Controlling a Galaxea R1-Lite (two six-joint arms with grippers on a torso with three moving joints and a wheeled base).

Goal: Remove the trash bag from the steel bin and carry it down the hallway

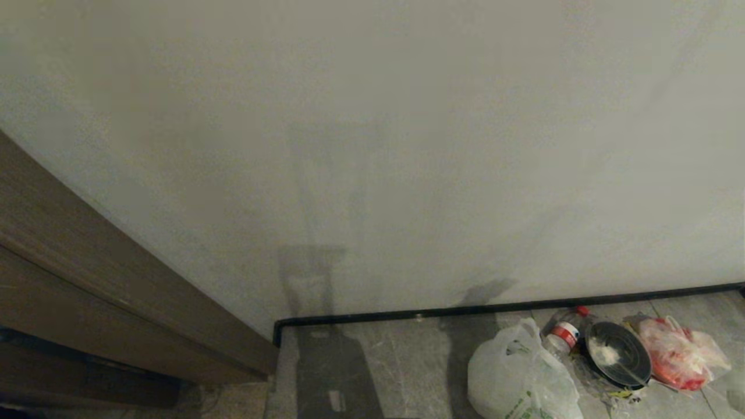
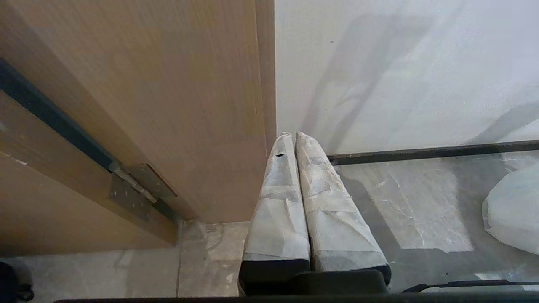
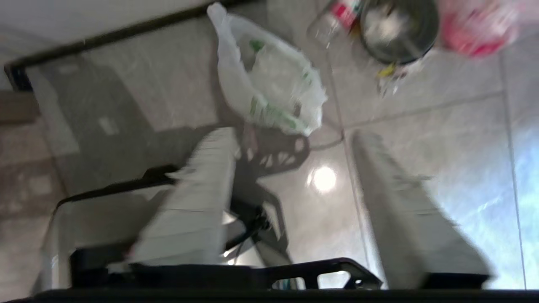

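Note:
The trash bag [image 1: 518, 372], thin white plastic with green print, lies slumped on the grey marble-look tiles of the hallway [image 1: 407, 361], close to the black baseboard. In the right wrist view the trash bag [image 3: 269, 84] rests on the floor just past my right gripper [image 3: 290, 134], which is open with only bare tile between its taped fingers. My left gripper [image 2: 293, 134] is shut on nothing and points at the corner where the brown door frame meets the wall. The steel bin is out of view. Neither arm shows in the head view.
To the right of the trash bag lie a clear bottle with a red cap [image 1: 564, 334], a round black dish [image 1: 618, 355] and a red-and-white plastic bag [image 1: 681, 352]. An off-white wall [image 1: 407, 145] stands ahead, and a brown door frame [image 1: 87, 256] is at the left.

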